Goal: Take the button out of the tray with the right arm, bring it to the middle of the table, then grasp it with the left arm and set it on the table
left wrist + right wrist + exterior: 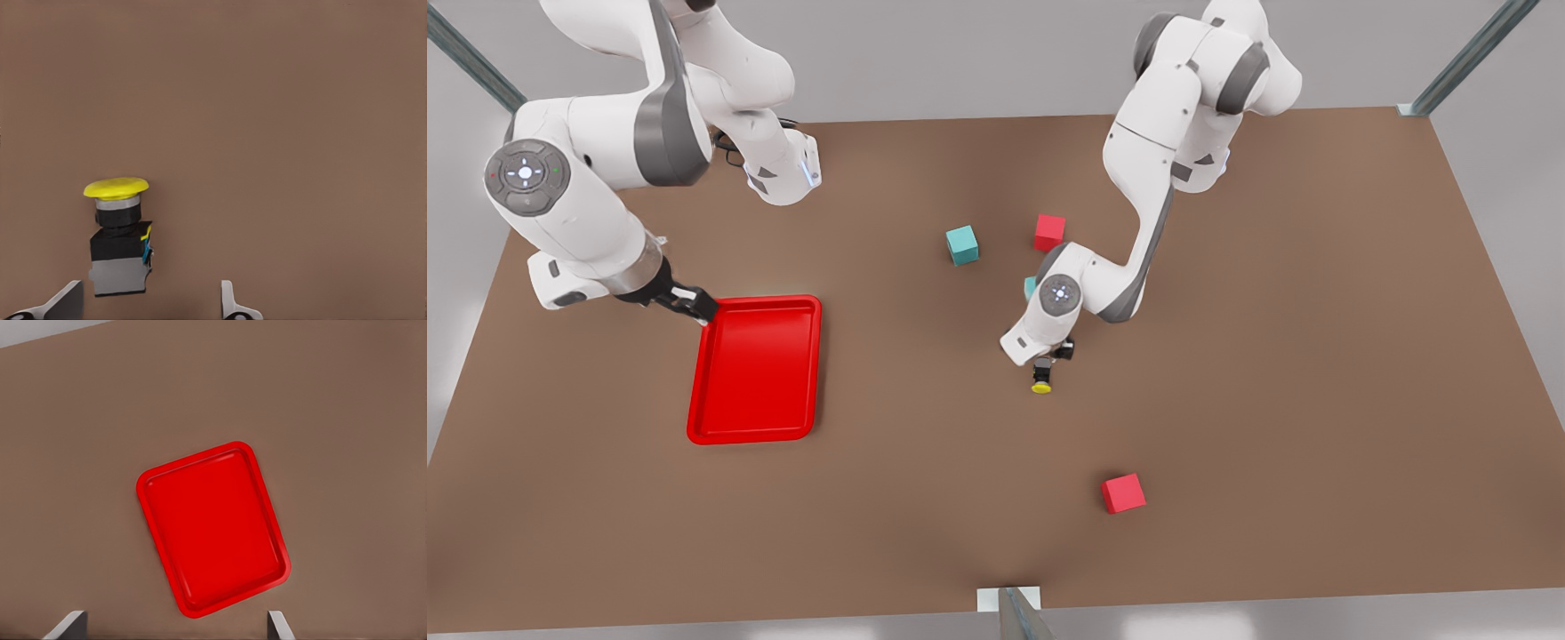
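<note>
Starting at the front view's left, you have the right gripper (694, 307) high over the tray (756, 427), above its far corner on that side. Its fingers (67, 625) stand wide apart in the right wrist view and hold nothing. You look straight down from that wrist onto the tray (160, 487), which lies flat on the table (1272, 356) with its floor bare.

Next along, a teal cube (962, 244) sits well beyond the tray toward the table's middle, and a red cube (1049, 232) is just past it. A second bit of teal (1030, 287) peeks out from behind the left arm's wrist; you cannot tell its shape.

The left gripper (1049, 354) hangs near the table's middle, to the front view's right of the tray and well apart from it. The button (1041, 377) is at its tips, yellow cap pointing away from the gripper. In the left wrist view the button (120, 243) sits beside one finger (63, 303), while the other is well off it, so the fingers are spread and not clamped. You cannot tell whether the near finger touches the body, nor whether the button rests on the table.

Another red cube (1123, 493) lies farther right still, toward the near edge.
</note>
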